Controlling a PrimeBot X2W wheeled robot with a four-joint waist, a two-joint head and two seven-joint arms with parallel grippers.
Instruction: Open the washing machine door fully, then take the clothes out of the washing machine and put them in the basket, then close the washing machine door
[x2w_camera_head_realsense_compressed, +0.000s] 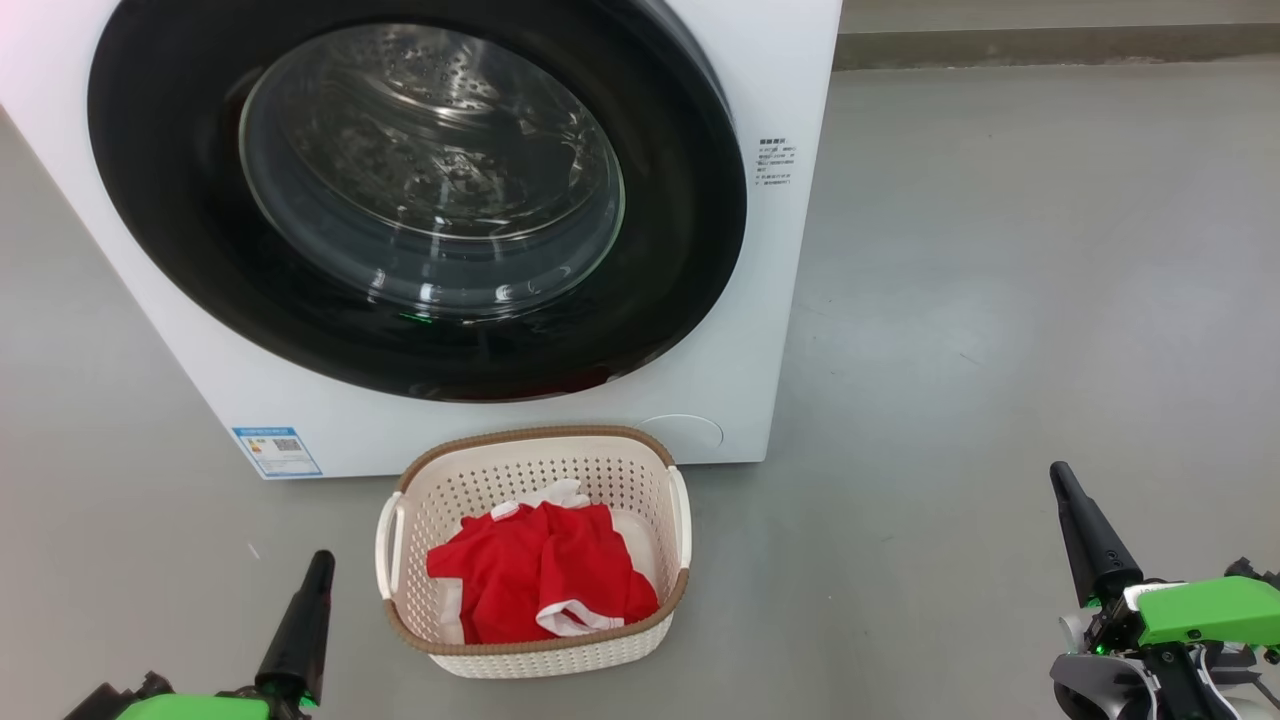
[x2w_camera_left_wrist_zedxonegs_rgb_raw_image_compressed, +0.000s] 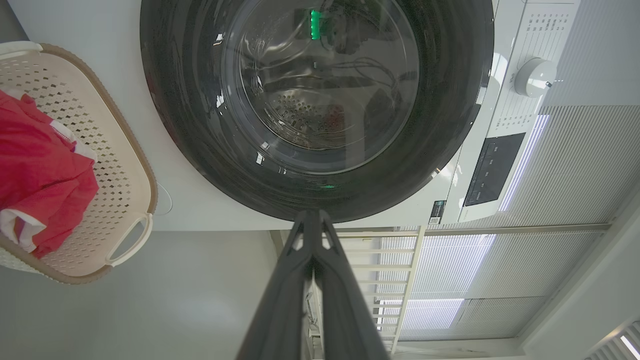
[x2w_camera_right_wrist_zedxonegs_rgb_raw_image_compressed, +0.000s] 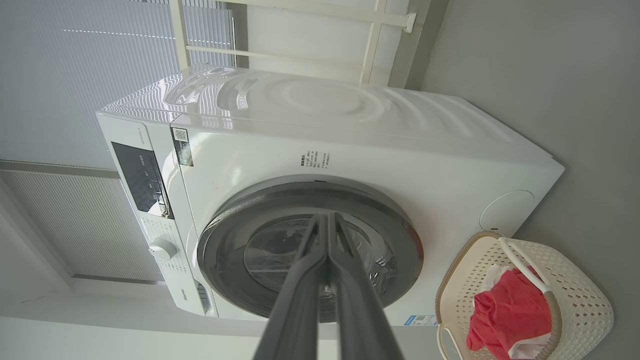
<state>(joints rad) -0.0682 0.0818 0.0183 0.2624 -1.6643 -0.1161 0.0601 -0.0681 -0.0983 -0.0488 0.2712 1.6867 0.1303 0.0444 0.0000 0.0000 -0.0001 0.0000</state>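
The white washing machine (x2w_camera_head_realsense_compressed: 770, 330) stands ahead, and its black-rimmed door (x2w_camera_head_realsense_compressed: 190, 260) lies closed flat against the front, the steel drum showing through the glass. On the floor just before it sits the cream basket (x2w_camera_head_realsense_compressed: 530, 445), and the red clothes (x2w_camera_head_realsense_compressed: 540, 570) with white trim lie inside it. My left gripper (x2w_camera_head_realsense_compressed: 320, 562) is shut and empty at the lower left, left of the basket. At the lower right my right gripper (x2w_camera_head_realsense_compressed: 1060, 475) is shut and empty, well right of the basket. The door (x2w_camera_left_wrist_zedxonegs_rgb_raw_image_compressed: 450, 100), basket (x2w_camera_left_wrist_zedxonegs_rgb_raw_image_compressed: 125, 165) and clothes (x2w_camera_left_wrist_zedxonegs_rgb_raw_image_compressed: 40, 175) also appear in the left wrist view; the right wrist view has the machine (x2w_camera_right_wrist_zedxonegs_rgb_raw_image_compressed: 450, 165) and basket (x2w_camera_right_wrist_zedxonegs_rgb_raw_image_compressed: 585, 310).
Grey floor (x2w_camera_head_realsense_compressed: 1000, 250) spreads wide to the right of the machine. A control panel with a white dial (x2w_camera_left_wrist_zedxonegs_rgb_raw_image_compressed: 534, 76) runs along the machine's top front. Behind the machine are pale blinds (x2w_camera_right_wrist_zedxonegs_rgb_raw_image_compressed: 75, 75) and a white rail frame (x2w_camera_right_wrist_zedxonegs_rgb_raw_image_compressed: 370, 40).
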